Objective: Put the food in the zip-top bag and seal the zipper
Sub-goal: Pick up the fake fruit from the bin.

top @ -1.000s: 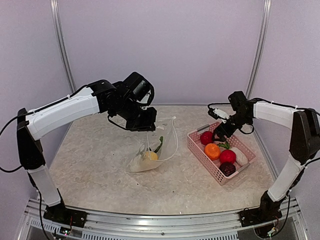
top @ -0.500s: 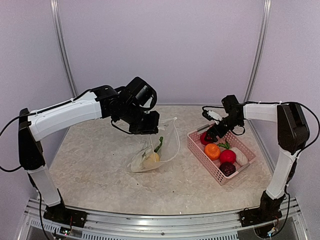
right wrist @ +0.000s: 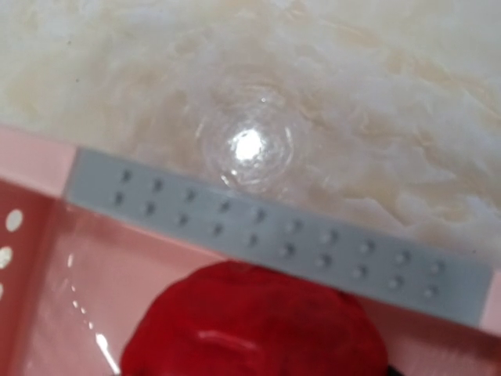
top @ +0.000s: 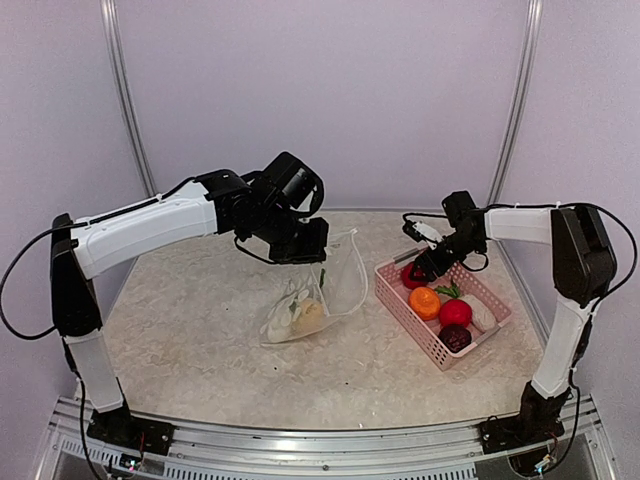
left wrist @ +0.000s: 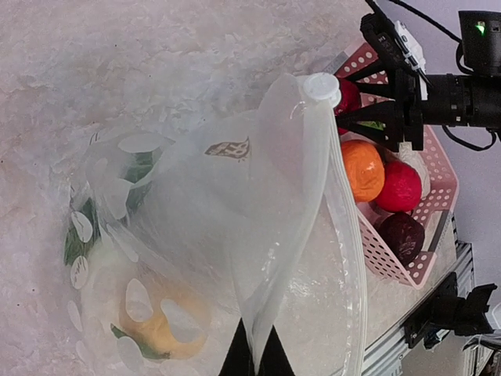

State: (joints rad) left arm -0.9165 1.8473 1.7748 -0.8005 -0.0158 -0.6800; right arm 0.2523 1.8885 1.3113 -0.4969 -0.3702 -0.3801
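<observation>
Clamps the left tool [left wrist: 254, 354] on the edge of the zip-top bag [left wrist: 235, 204] — bag sagging onto the worktop [top: 200, 340], yellow and green food [left wrist: 160, 325] inside. Holds the right tool [top: 420, 265] spread at a red fruit [right wrist: 250, 329] in the pink basket [top: 405, 312].

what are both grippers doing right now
left gripper: shut on the zip-top bag edge.
right gripper: jaws open, straddling a red food piece in the basket.

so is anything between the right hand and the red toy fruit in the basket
nothing visible: the open right hand straddles the red toy fruit at the far corner of the pink slatted plastic basket
</observation>
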